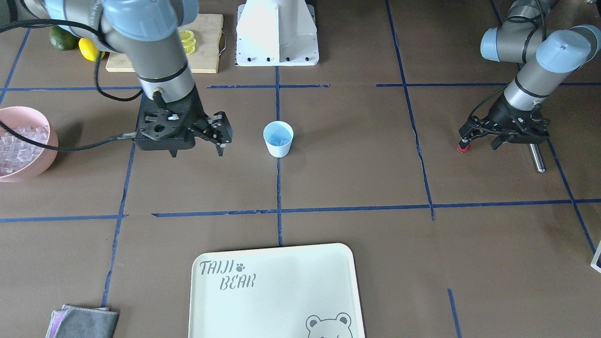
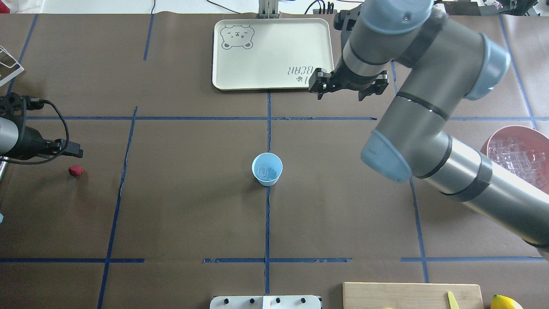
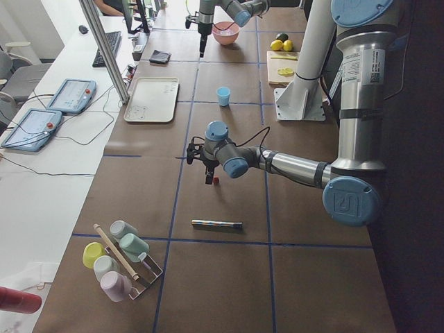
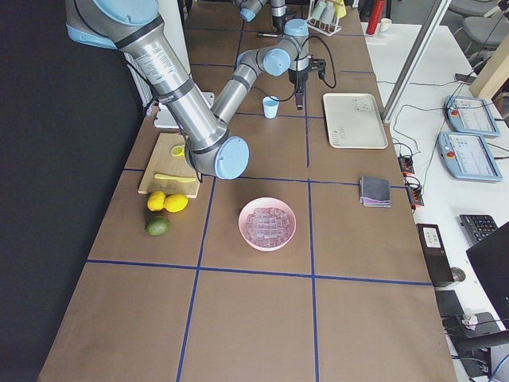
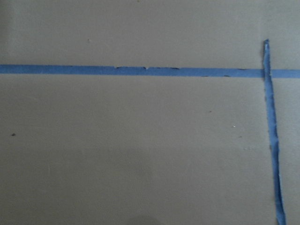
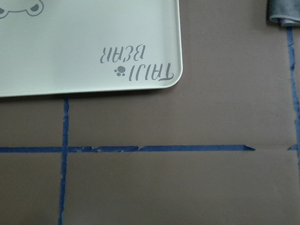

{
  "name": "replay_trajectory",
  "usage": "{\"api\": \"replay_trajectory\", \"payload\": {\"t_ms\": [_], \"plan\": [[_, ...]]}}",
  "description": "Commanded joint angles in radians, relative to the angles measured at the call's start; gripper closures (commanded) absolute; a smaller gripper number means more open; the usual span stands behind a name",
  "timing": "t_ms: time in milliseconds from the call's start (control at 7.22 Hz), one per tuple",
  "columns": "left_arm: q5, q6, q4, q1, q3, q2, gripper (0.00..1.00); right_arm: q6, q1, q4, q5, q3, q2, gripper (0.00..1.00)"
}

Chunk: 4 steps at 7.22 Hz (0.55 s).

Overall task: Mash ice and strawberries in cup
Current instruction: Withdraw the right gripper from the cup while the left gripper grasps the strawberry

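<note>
Ice is already seen in cup. Strawberry, well apart from cup, should be centred between left gripper's parted jaws and clamped gently. Right gripper, beside cup, is spread and empty.

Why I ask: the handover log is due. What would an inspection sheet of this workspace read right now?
Surface: brown table with blue tape lines; no spills seen.
Job's things: ice heaped in the pink bowl, a little in the cup, upright at centre; strawberry on the table, outside the cup.
Clutter: tray, metal rod, grey cloth, cutting board with lemon slices, a lemon.
Grippers: left gripper open, one fingertip at the strawberry; right gripper open, empty.
Cables: black cable from the right wrist passes over the pink bowl.
Surroundings: teach pendants on the side bench.
</note>
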Motion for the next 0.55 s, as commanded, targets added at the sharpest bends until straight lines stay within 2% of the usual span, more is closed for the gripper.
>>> {"api": "replay_trajectory", "payload": {"t_ms": [0,416], "plan": [[0.007,-0.019,-0.067,0.020,0.045,0.001,0.00,-0.079,0.110,0.000,0.102,0.053,-0.048,0.00],[0.007,-0.019,-0.065,0.043,0.039,0.001,0.01,-0.094,0.137,0.000,0.124,0.084,-0.077,0.01]]}}
